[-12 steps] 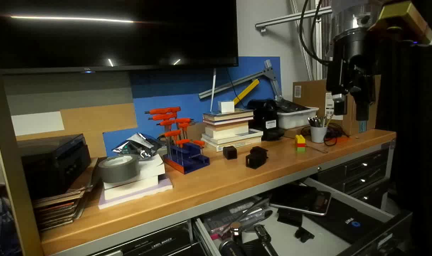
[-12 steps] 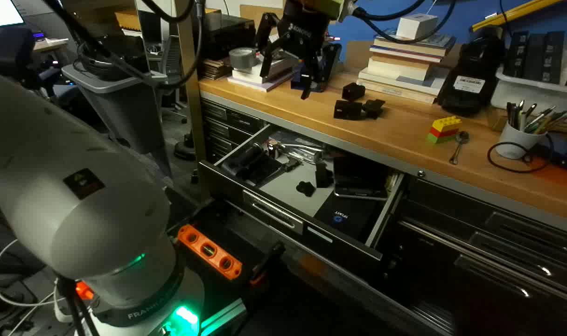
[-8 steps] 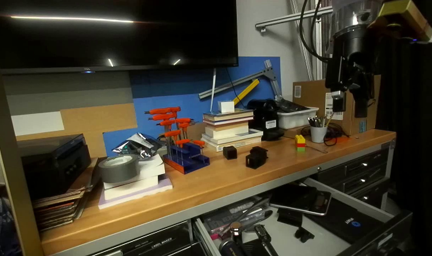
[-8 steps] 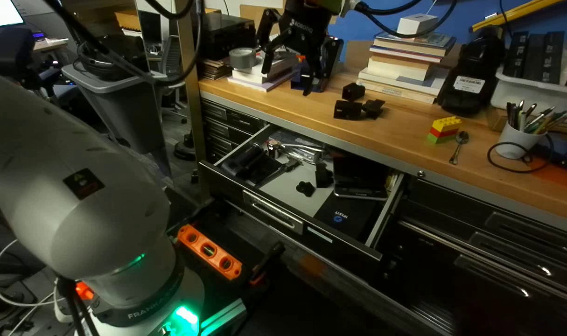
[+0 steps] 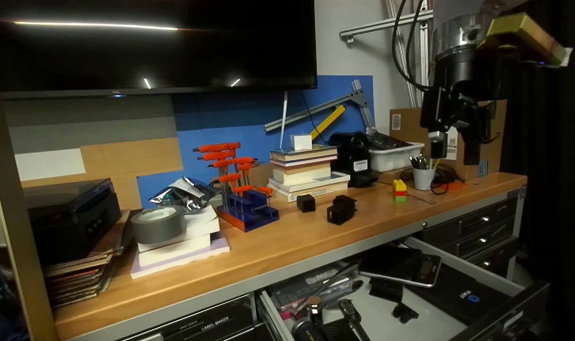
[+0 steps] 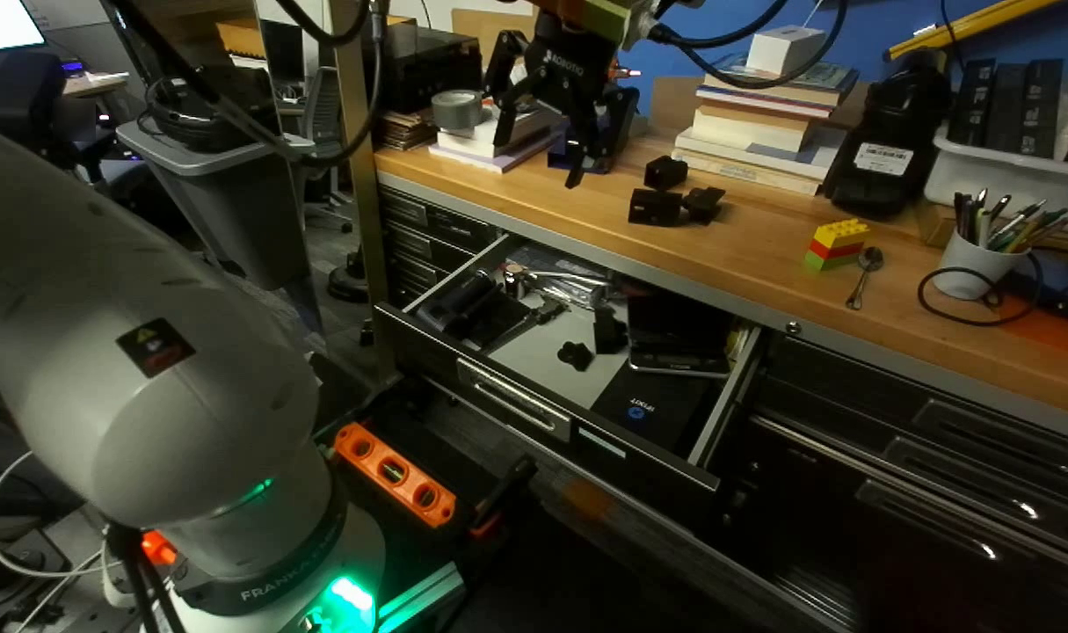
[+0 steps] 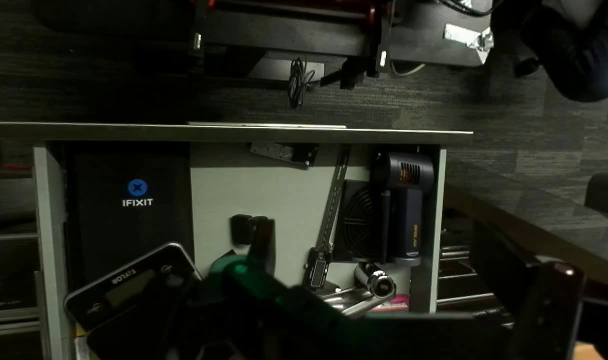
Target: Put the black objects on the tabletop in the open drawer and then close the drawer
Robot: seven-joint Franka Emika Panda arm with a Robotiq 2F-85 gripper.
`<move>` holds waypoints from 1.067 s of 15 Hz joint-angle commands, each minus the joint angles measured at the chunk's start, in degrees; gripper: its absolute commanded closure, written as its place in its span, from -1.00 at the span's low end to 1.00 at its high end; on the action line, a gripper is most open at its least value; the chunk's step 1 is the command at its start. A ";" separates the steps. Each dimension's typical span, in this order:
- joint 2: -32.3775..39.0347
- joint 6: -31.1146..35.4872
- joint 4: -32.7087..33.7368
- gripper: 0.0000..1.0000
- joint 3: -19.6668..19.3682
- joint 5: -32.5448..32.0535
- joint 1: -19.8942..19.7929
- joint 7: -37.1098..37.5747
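Loading's not done yet, by our read: the black blocks (image 6: 655, 207) (two or three, hard to tell) sit near each other on the worktop (image 6: 753, 242), and the drawer (image 6: 434, 353) is pulled out. The pincer (image 6: 538, 161) is spread with nothing in it, and going by the wrist view it hangs over the drawer. Next we'd swing it across, come down astride one block and squeeze; closing up comes last.
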 commanded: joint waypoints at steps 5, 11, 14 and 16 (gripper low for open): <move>11.21 16.66 3.26 -1.00 8.56 9.41 -0.20 23.43; 25.69 33.34 10.52 -1.00 13.53 6.78 -0.03 45.09; 33.35 39.03 15.24 -1.00 12.65 3.20 0.55 55.58; 38.01 41.16 18.43 -1.00 11.07 -0.05 1.39 62.95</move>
